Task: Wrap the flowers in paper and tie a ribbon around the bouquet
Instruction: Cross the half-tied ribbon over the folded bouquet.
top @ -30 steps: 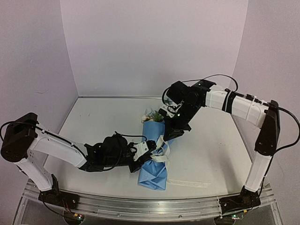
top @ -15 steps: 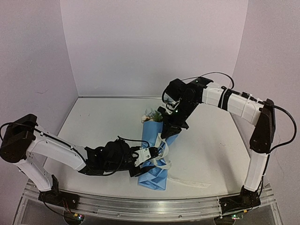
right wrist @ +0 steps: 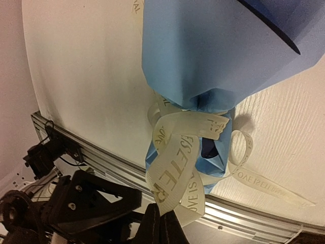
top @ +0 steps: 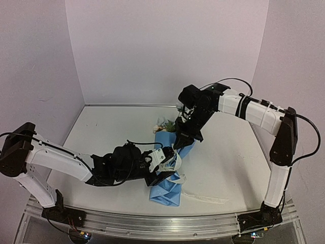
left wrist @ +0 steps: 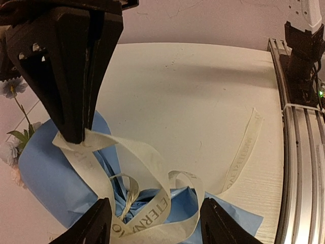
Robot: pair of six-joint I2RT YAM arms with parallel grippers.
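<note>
You had a bouquet (top: 168,192) wrapped as a cone of blue paper, light blue on its outer face and darker blue in the inner folds. It lay on a cream-white counter (top: 228,162) with a faint wood grain. Your narrow cream-white fabric ribbon (right wrist: 175,175) carried greyish capital lettering. The artificial flowers (top: 165,124) showed pale blue and cream blooms with green leaves. Your left hand (left wrist: 155,223) and right hand (left wrist: 75,133) were matte black, the arms (top: 254,112) white and black, the walls (top: 152,51) lilac.

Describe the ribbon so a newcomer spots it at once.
On the white table, a blue paper bouquet lies near the centre. The ribbon loops around its middle, one tail trailing off to the right. It is the only cream strip, with dark lettering.
</note>
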